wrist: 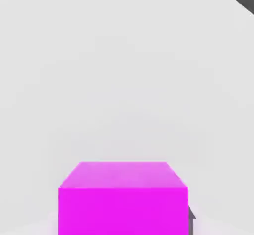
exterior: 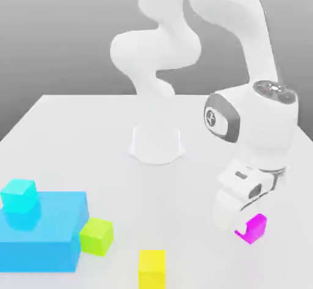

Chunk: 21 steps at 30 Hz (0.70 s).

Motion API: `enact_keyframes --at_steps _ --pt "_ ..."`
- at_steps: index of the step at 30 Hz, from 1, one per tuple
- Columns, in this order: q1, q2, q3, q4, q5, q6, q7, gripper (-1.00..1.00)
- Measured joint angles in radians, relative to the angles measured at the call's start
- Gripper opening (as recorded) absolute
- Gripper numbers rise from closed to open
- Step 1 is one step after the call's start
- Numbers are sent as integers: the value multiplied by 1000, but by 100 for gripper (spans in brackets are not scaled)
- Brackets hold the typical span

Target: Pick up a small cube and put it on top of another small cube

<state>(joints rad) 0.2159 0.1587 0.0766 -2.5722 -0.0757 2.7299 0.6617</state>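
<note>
- jaws pinch the magenta cube [wrist: 123, 199]
- cyan cube [exterior: 19, 196] sits on the blue block [exterior: 49, 239]
- lime-green cube [exterior: 96, 236] is beside that block
- yellow cube [exterior: 151, 270] is on the surface [exterior: 183, 202]

You're looking at a simulated robotics lab scene: a white Franka Panda arm [exterior: 157, 55] stands on a bare pale tabletop [exterior: 122, 184] before a plain grey backdrop [exterior: 73, 43] at twelve o'clock, with flat-coloured cubes, yellow [exterior: 151, 269] at six o'clock and cyan [exterior: 19, 196] toward eight, giving you the test-bench look
</note>
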Motion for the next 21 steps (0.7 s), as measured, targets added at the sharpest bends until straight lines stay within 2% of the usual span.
enact_keyframes --at_steps 4,10,13,17,18,21 --pt "-125 -73 -116 12 9 -81 77 -100" --pt "-473 -201 -262 52 16 -246 244 -100" --pt "-593 -261 -329 71 27 -325 319 -100" --pt "-621 -184 -354 52 73 -234 315 -100" --pt "-630 -153 -346 43 85 -196 307 100" --pt "-629 -153 -345 43 85 -196 307 100"
